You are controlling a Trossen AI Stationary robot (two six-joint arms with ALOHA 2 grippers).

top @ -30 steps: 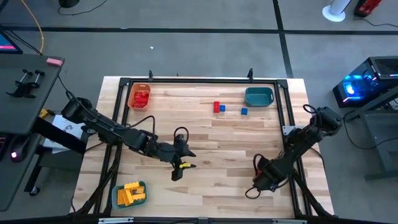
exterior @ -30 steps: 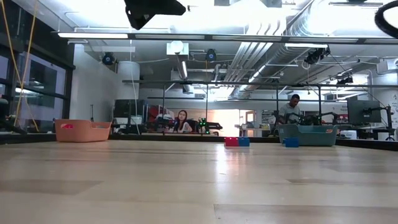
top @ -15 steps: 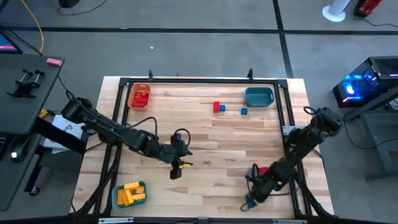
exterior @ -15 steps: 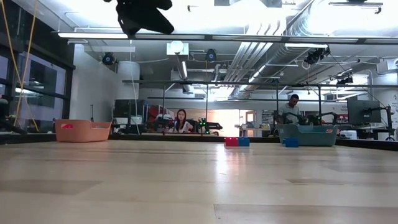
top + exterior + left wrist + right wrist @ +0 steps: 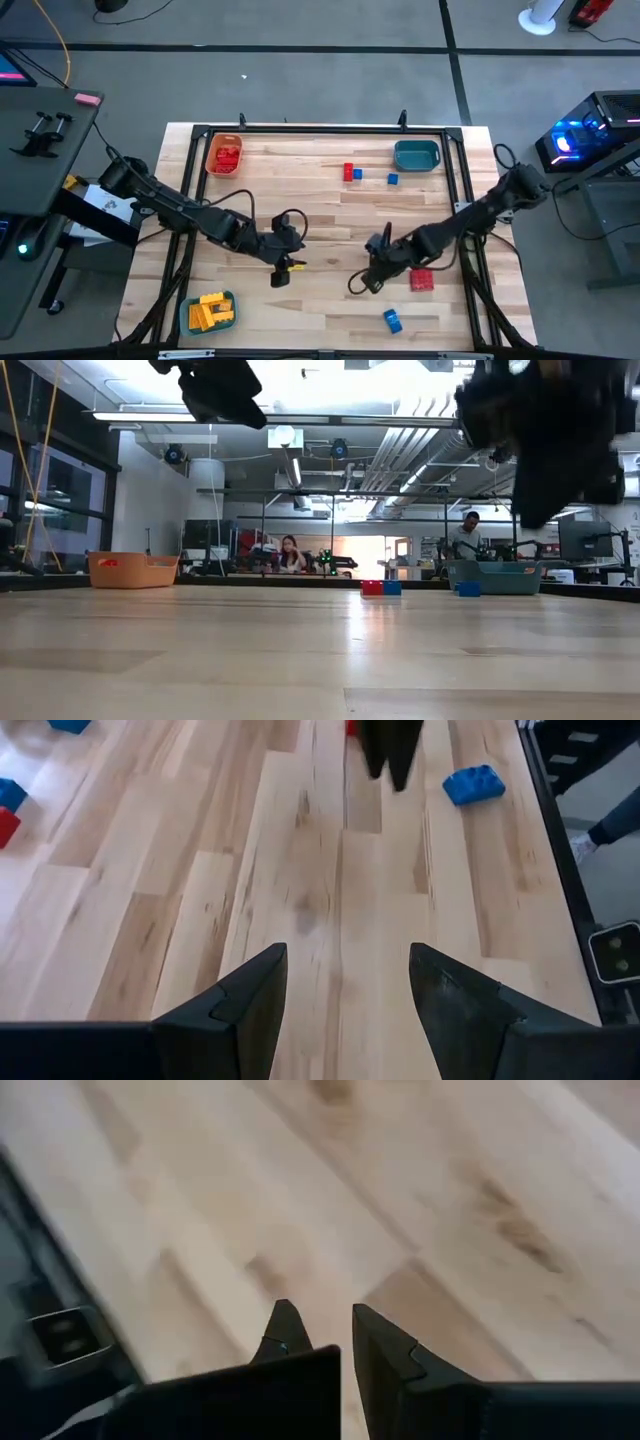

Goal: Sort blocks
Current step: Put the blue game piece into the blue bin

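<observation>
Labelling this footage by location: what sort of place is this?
Probably a robotics lab or open workshop: exposed ceiling ducts, a wooden table with a metal frame, and people at monitors behind.

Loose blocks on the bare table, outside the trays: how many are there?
5. A red block and two blue blocks lie near the teal tray; a red block and a blue block lie near the right arm. The arms may hide others.

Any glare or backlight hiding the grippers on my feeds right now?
Low view: bright ceiling lights backlight the left arm and right arm into black silhouettes, with a sheen on the table. High view: even light, soft shadows only. Left wrist view: left gripper clear against the pale wood. Right wrist view: right gripper equally plain, no glare.
</observation>
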